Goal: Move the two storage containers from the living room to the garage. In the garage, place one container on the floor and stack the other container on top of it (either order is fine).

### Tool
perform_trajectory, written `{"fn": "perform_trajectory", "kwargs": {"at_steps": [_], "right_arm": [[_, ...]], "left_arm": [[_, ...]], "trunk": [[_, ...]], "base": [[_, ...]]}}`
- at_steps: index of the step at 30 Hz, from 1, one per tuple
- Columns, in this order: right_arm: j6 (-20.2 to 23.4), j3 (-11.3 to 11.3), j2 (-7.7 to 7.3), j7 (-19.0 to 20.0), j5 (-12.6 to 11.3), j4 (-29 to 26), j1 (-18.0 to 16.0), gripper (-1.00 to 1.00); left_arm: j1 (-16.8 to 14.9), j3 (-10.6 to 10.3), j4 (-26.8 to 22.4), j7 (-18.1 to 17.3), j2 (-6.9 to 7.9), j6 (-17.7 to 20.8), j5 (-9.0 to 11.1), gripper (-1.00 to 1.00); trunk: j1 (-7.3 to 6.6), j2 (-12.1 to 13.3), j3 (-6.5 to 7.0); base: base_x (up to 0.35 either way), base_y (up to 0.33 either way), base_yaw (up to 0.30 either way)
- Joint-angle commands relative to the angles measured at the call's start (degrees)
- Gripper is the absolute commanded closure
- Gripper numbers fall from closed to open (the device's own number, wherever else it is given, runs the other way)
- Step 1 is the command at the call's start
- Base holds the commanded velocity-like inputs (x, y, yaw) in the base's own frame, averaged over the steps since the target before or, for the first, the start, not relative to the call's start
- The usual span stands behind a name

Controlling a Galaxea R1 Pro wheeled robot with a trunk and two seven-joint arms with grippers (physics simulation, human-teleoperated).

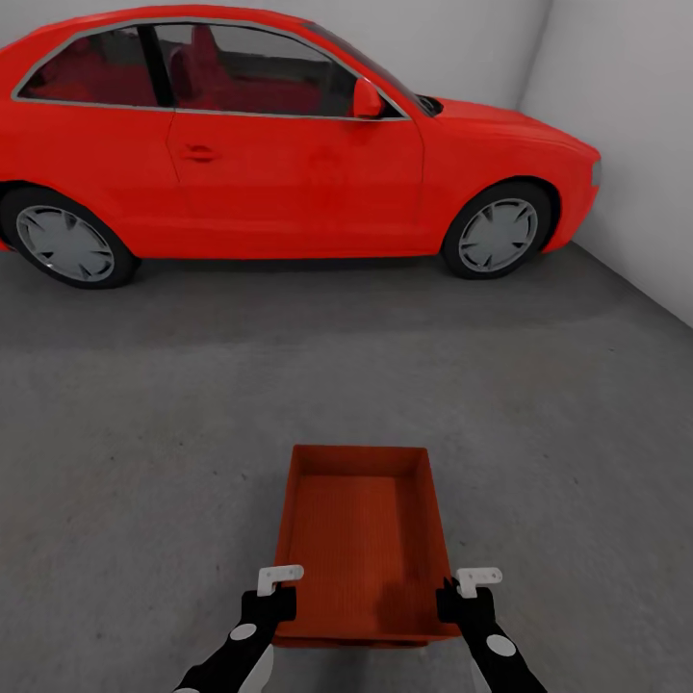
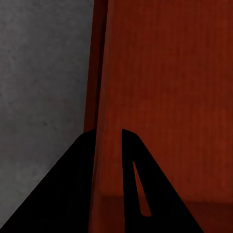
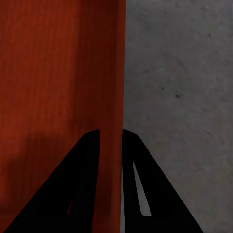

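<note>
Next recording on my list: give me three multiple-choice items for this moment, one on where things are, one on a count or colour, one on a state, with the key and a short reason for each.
1. Where is the storage container relative to the red car?
A. Nearer the robot, apart from the car
B. Under the car
C. On the car's roof

2. How many car wheels show in the head view?
A. One
B. Two
C. Four

3. How does each claw stand on the container?
A. Both hang open above it
B. Each straddles a side wall near its end
C. Both press on its bottom

Key:
1 A: bare grey floor lies between the container and the car.
2 B: one wheel shows at each end of the car's near side.
3 B: the left claw has one finger on each side of a thin wall, and so does the right claw.
</note>
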Motion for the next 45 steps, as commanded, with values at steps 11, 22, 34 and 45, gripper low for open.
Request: {"fn": "perform_trajectory", "kwargs": {"at_steps": [11, 22, 34, 45], "right_arm": [[-0.15, 1.06, 0.03, 0.52, 0.46, 3.43, 0.03, -1.0], [-0.15, 1.07, 0.03, 0.51, 0.46, 3.43, 0.03, -1.0], [-0.15, 1.07, 0.04, 0.52, 0.46, 3.43, 0.03, -1.0], [-0.15, 0.86, -0.01, 0.3, 0.68, 2.84, 0.03, -1.0]], "left_arm": [[-0.07, 0.62, 0.28, 0.28, -0.07, 0.34, 0.1, -1.0], [-0.05, 0.62, 0.24, 0.32, -0.07, 0.33, 0.1, -1.0], [-0.05, 0.66, -0.52, 0.4, -0.07, 0.5, 0.1, -1.0], [-0.06, 0.91, -3.92, 0.58, -0.07, 0.59, 0.1, -1.0]], "trunk": [[0.0, -0.01, -0.04], [0.0, -0.01, -0.04], [0.0, -0.01, -0.04], [0.0, -0.01, -0.04]], "base": [[0.0, 0.0, 0.0], [0.0, 0.0, 0.0], [0.0, 0.0, 0.0], [0.0, 0.0, 0.0]]}}
